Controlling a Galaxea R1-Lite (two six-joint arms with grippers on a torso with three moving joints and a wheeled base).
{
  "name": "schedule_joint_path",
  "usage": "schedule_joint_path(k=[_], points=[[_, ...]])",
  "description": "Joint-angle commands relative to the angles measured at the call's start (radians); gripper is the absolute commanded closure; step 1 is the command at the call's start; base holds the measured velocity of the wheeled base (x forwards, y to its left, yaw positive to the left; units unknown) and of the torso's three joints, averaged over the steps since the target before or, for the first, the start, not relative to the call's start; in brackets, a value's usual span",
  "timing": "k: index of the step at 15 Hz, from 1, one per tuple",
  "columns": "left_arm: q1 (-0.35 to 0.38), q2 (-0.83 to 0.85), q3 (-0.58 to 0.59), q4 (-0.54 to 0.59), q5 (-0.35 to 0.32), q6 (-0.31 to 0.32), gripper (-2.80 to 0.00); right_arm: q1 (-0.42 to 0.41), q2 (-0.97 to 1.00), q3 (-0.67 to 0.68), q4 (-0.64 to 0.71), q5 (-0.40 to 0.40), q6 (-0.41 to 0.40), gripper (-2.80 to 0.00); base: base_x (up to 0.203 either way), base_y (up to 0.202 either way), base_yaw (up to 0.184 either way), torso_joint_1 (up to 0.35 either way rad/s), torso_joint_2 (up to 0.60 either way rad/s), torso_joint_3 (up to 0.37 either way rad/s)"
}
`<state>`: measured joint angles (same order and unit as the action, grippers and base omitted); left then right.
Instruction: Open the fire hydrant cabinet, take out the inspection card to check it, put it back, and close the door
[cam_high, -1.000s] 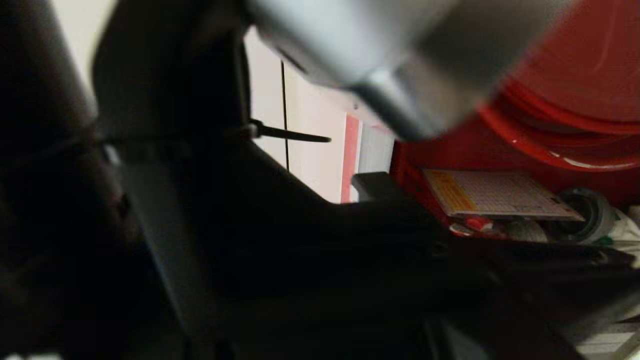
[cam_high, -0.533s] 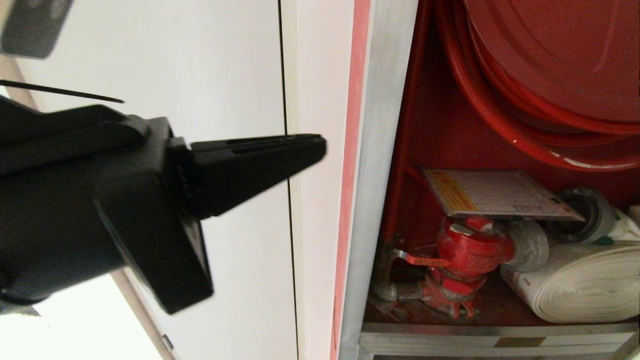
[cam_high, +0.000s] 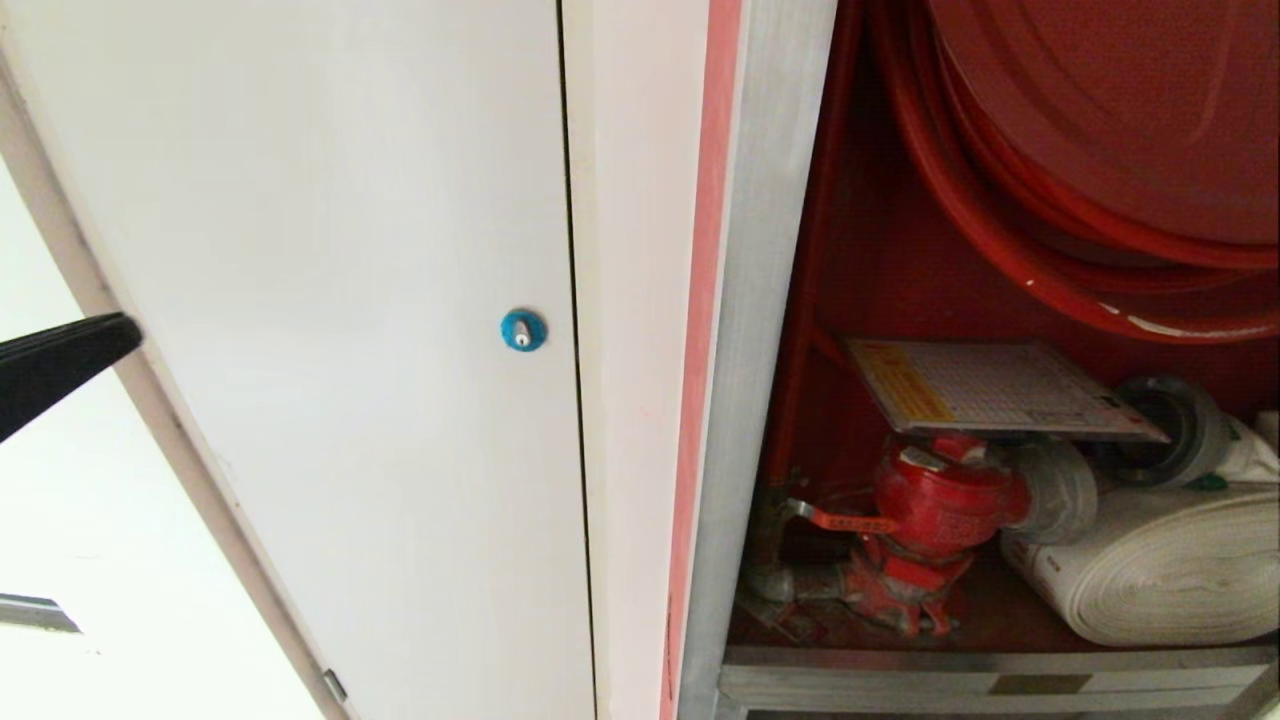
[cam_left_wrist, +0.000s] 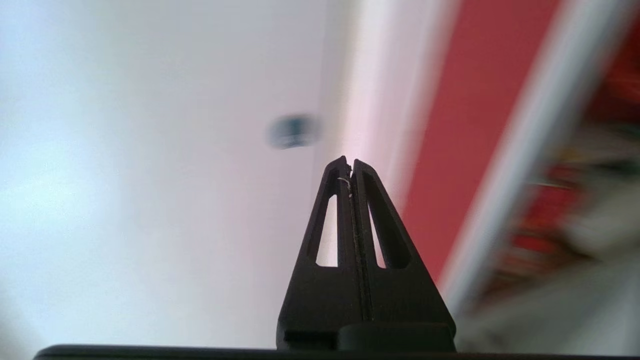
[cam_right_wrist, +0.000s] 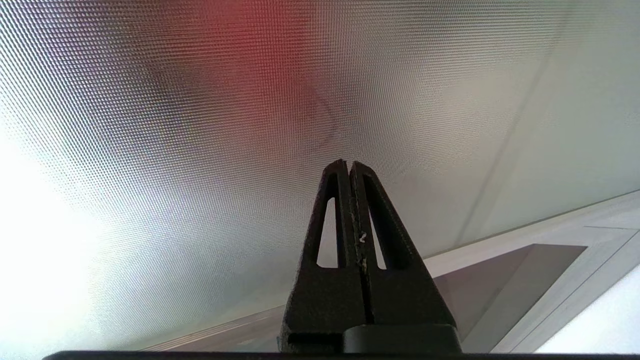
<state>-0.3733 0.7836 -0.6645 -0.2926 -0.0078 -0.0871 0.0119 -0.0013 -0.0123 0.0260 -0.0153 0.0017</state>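
1. Left gripper (cam_left_wrist: 348, 162) clenched, empty, at head view's left edge.
2. Inspection card (cam_high: 990, 388) lies atop red valve (cam_high: 935, 495) inside open fire hydrant cabinet (cam_high: 760, 300).
3. Risk: door closing could jolt the loosely perched card off.

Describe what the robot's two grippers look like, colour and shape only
Both are matte black. The left gripper and the right gripper each have two flat tapering fingers that form a narrow wedge, and each finger has a long slot cut through it. No cables or markings show on either one.
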Motion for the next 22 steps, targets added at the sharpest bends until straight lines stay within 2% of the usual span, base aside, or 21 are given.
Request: schedule_joint_path(k=[1,3,5,7,8,10,11,14,22], points=[[0.137,-0.197,0.085,0.007,0.005,0.012,0.00,-0.001,0.001,0.000,0.000,0.000,0.000,0.00,0.000,0.000,0.000,0.000,0.00,0.000],[0.247,-0.360,0.168,0.051,0.009,0.047,0.00,0.000,0.001,0.000,0.000,0.000,0.001,0.00,0.000,0.000,0.000,0.000,0.00,0.000],[0.315,-0.518,0.225,0.157,0.008,0.083,0.00,0.000,0.001,0.000,0.000,0.000,0.000,0.00,0.000,0.000,0.000,0.000,0.00,0.000],[0.344,-0.657,0.328,0.265,0.007,0.105,0.00,0.000,0.001,0.000,-0.001,0.000,0.003,0.00,0.000,0.000,0.000,0.000,0.00,0.000],[0.350,-0.714,0.429,0.287,0.006,0.114,0.00,0.000,0.001,0.000,-0.001,0.000,0.002,0.00,0.000,0.000,0.000,0.000,0.00,0.000],[0.357,-0.757,0.620,0.278,0.006,0.118,0.00,0.000,0.001,0.000,0.000,-0.002,0.002,0.00,0.000,0.000,0.000,0.000,0.00,0.000],[0.359,-0.769,0.665,0.288,0.005,0.120,0.00,0.000,0.001,0.000,0.000,-0.002,0.003,0.00,0.000,0.000,0.000,0.000,0.00,0.000],[0.363,-0.784,0.664,0.291,-0.004,0.181,0.00,0.000,0.001,0.000,0.000,0.000,0.000,0.00,0.000,0.000,0.000,0.000,0.00,0.000],[0.363,-0.784,0.664,0.290,-0.003,0.147,0.00,0.000,0.001,0.000,-0.001,0.002,-0.003,0.00,0.000,0.000,0.000,0.000,0.00,0.000]])
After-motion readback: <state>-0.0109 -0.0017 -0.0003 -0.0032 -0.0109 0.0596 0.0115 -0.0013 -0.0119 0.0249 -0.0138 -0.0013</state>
